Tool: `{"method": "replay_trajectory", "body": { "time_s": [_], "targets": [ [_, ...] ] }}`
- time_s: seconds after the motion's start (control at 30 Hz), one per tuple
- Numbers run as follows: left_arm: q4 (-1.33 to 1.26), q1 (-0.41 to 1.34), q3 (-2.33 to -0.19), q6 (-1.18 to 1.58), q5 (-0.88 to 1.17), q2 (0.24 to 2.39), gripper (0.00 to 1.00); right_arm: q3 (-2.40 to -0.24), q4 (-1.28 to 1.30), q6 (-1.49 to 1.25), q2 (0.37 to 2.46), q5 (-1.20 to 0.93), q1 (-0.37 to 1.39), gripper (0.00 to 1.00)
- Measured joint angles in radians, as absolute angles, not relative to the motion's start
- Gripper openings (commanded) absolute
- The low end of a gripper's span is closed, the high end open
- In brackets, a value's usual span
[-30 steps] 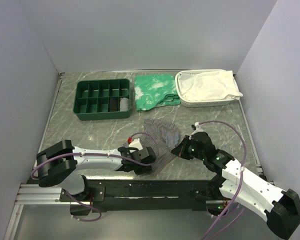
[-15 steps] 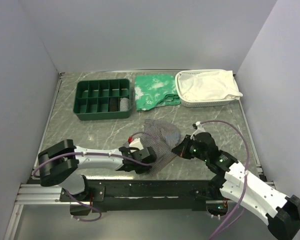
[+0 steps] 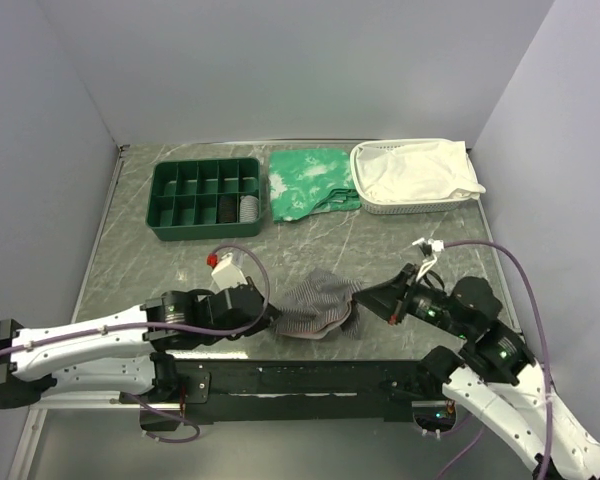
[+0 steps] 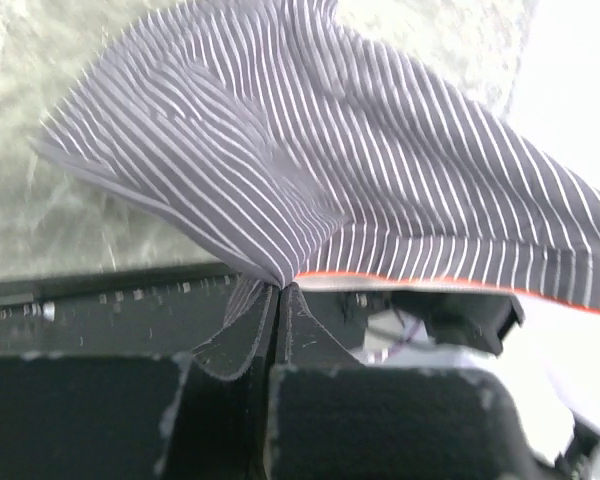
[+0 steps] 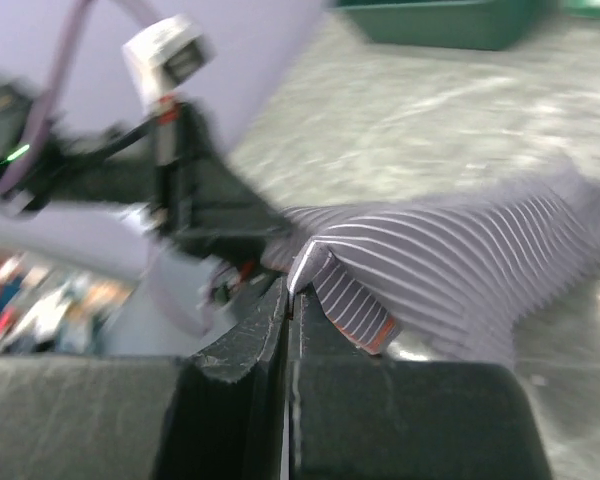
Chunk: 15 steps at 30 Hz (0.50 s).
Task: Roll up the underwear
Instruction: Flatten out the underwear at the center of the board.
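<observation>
The grey pinstriped underwear (image 3: 317, 302) hangs stretched between my two grippers near the table's front edge. My left gripper (image 3: 270, 318) is shut on its left edge; the left wrist view shows the jaws pinching a fold of the underwear (image 4: 310, 160), with an orange edge beside them. My right gripper (image 3: 358, 298) is shut on the right edge; the right wrist view shows the jaws pressed on the striped underwear (image 5: 460, 260). Both grippers (image 4: 278, 290) (image 5: 288, 295) hold the fabric high above the table.
A green compartment tray (image 3: 205, 197) stands at the back left. A green white-patterned cloth (image 3: 310, 182) lies beside it. A white basket (image 3: 380, 205) with a white cloth (image 3: 415, 170) stands at the back right. The black front rail (image 3: 300, 375) lies just below the grippers.
Both grippers have taken hold of the underwear and risen. The left arm has swung out left and the right arm right, and the cloth is lifted and bunched between them.
</observation>
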State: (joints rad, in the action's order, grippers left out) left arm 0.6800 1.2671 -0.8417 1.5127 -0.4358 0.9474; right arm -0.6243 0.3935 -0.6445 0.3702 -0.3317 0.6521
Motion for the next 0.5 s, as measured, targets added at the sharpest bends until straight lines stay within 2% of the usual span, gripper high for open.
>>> {"method": "replay_trajectory", "body": {
  "time_s": [0.27, 0.37, 0.5],
  "targets": [
    [0.87, 1.467, -1.037, 1.593, -0.505, 0.916, 0.01, -0.724, 0.406, -0.673, 0.223, -0.619, 0.653, 0.0],
    [0.928, 1.513, -1.115, 1.628, -0.541, 0.91, 0.01, -0.812, 0.437, -0.678, 0.212, -0.633, 0.653, 0.0],
    [1.021, 1.516, -1.136, 1.704, -0.625, 0.881, 0.01, -0.878, 0.503, -0.651, 0.294, -0.54, 0.655, 0.0]
  ]
}}
